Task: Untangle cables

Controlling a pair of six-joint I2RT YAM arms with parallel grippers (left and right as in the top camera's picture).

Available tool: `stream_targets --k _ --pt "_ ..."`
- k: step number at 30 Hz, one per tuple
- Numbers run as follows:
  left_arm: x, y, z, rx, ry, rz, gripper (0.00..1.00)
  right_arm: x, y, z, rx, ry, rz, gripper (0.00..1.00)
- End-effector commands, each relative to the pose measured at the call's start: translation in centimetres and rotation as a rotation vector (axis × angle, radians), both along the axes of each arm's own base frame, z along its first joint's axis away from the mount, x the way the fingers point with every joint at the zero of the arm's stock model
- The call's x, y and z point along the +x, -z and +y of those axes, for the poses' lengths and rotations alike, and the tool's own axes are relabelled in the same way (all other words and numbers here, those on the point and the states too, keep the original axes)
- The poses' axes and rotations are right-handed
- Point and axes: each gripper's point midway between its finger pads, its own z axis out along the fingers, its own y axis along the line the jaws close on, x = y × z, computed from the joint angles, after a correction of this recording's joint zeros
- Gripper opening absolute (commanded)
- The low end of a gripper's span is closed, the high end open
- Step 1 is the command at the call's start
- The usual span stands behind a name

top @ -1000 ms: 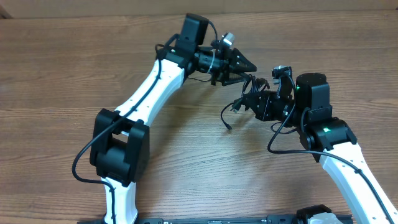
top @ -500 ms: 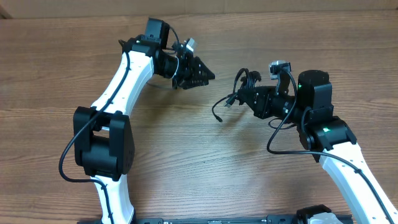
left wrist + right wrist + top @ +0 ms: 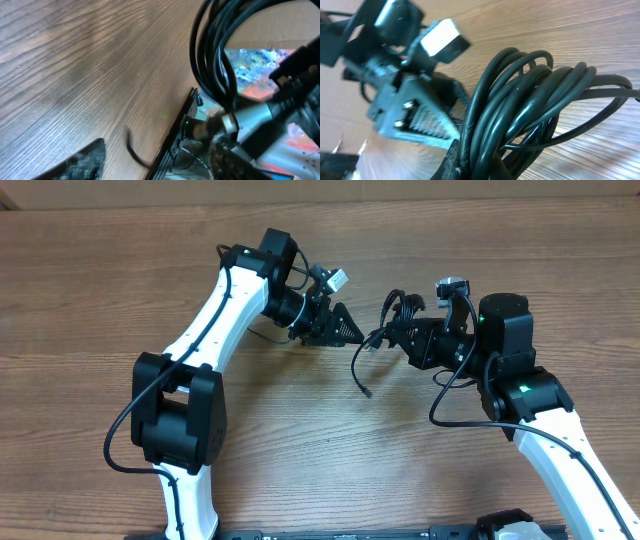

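The cables (image 3: 398, 312) are a knotted bundle of thin black cords held well above the wooden table (image 3: 300, 440). My right gripper (image 3: 402, 340) is shut on the bundle. In the right wrist view the loops (image 3: 530, 105) fill the space above its jaws (image 3: 487, 165). One loose strand (image 3: 360, 375) hangs from the bundle, clear of the table. My left gripper (image 3: 352, 334) is open and empty, pointing right, a short way left of the bundle. In the left wrist view the loops (image 3: 212, 55) and a silvery plug end (image 3: 228, 121) lie just beyond its spread fingers (image 3: 160, 152).
A thin black cable of the left arm hangs beside its wrist. The left arm's white links (image 3: 215, 320) cross the left half of the table. The right arm's base link (image 3: 560, 450) stands at the right front.
The left gripper first pulled back to the left, away from the bundle, then came right and nearer again, lower than before. The right gripper has hardly moved. The hanging strand has swung.
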Motion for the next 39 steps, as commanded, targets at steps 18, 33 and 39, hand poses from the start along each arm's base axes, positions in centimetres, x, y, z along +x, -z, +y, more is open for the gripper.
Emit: stream_targets --k 18,33,39 --pt "-1.4 2.0 -1.1 0.097 0.334 -0.427 0.72 1.0 -1.3 -0.5 0.016 0.059 -0.014 0.04" --pt "1.3 3.8 0.3 0.281 0.258 -0.468 0.04 0.9 -1.2 -0.5 0.015 0.059 -0.011 0.04" --pt "5.0 5.7 7.4 0.554 0.010 -0.361 0.04 0.9 -0.8 -0.7 0.005 0.069 0.005 0.04"
